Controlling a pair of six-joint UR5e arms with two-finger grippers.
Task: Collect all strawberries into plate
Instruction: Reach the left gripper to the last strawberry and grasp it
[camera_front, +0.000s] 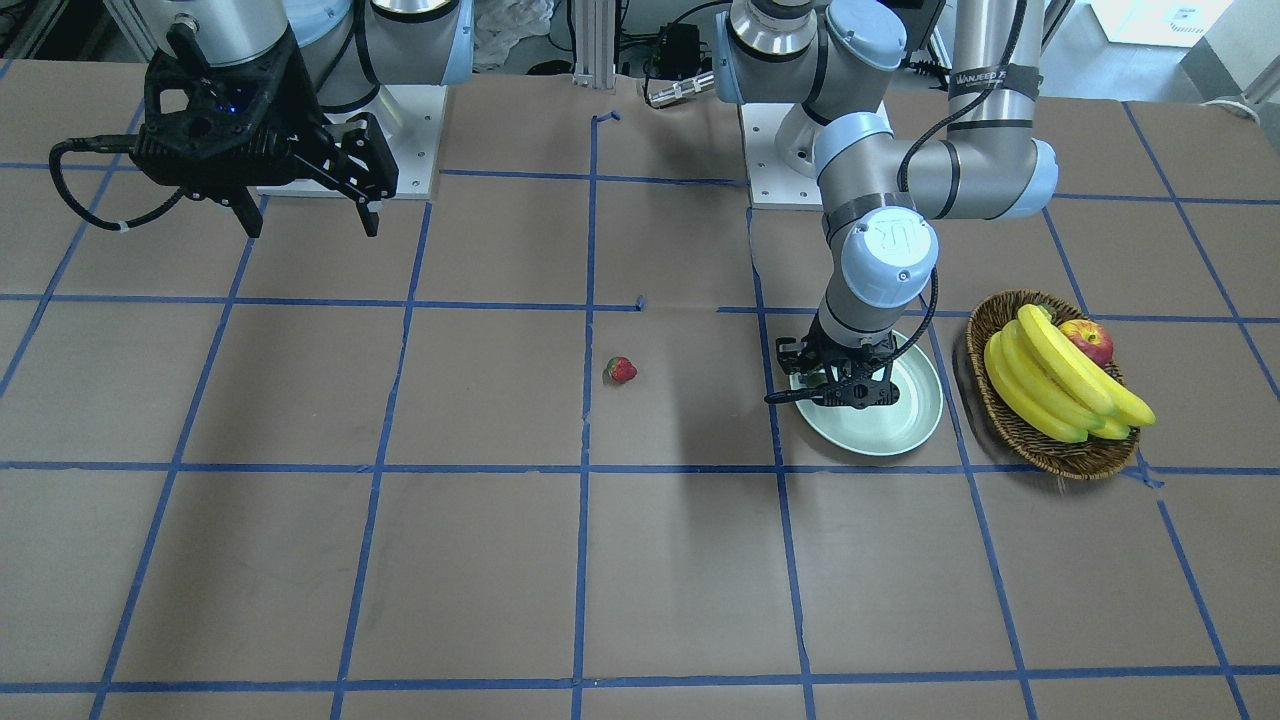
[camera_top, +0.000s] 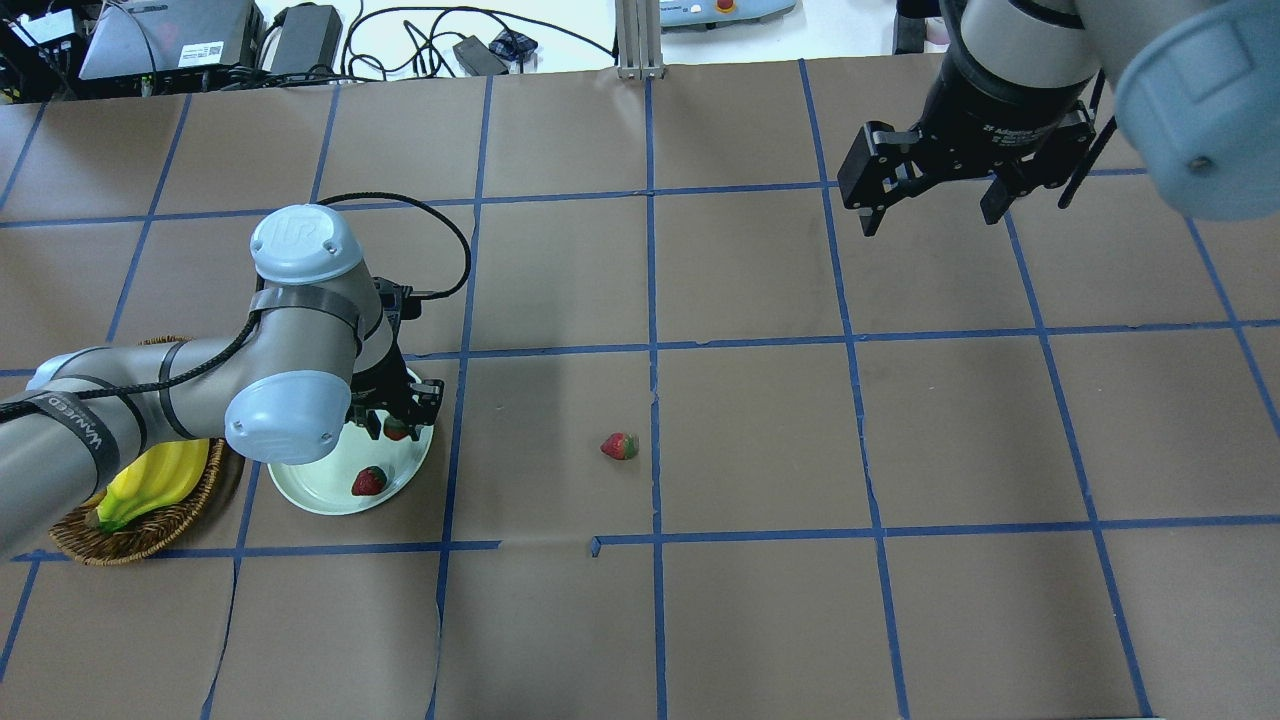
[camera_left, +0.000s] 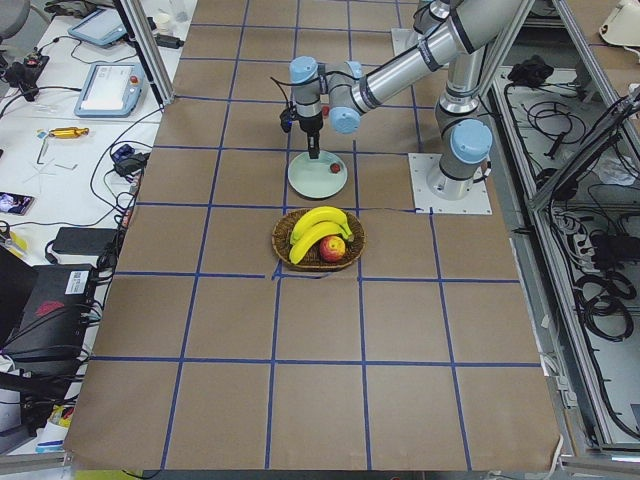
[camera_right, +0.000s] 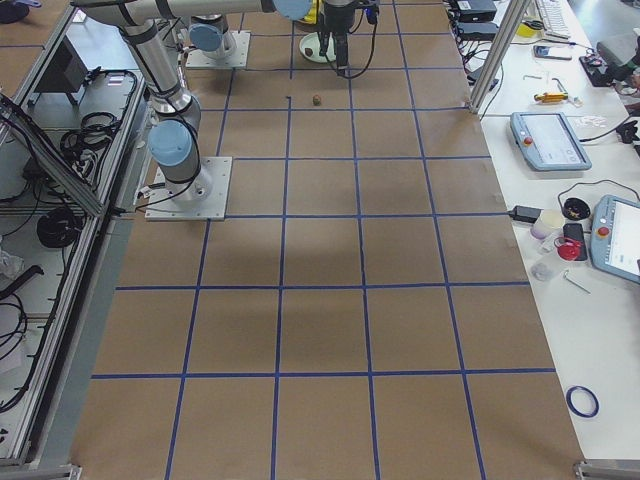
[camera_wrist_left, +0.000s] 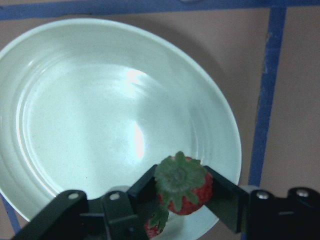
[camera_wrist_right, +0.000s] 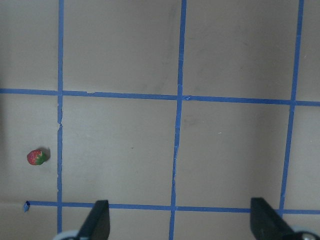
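While low over the round pale mint-green glossy plate (camera_wrist_left: 75, 125), left two-finger gripper (camera_wrist_left: 184, 186): pinched narrow on a small red strawberry with green leafy cap (camera_wrist_left: 181, 180), cap facing wrist camera.
Second red strawberry (camera_top: 369, 481): lying inside plate, near rim.
Third red strawberry (camera_top: 619, 446): on brown paper-covered table (camera_top: 760, 620), well apart from plate, beside a blue tape line (camera_top: 655, 460).
Right two-finger gripper (camera_top: 932, 215): spread wide, empty, high above table.
Brown woven wicker basket (camera_front: 1005, 420): just beside plate, holding yellow bananas (camera_front: 1050, 385) and a red apple (camera_front: 1088, 338).
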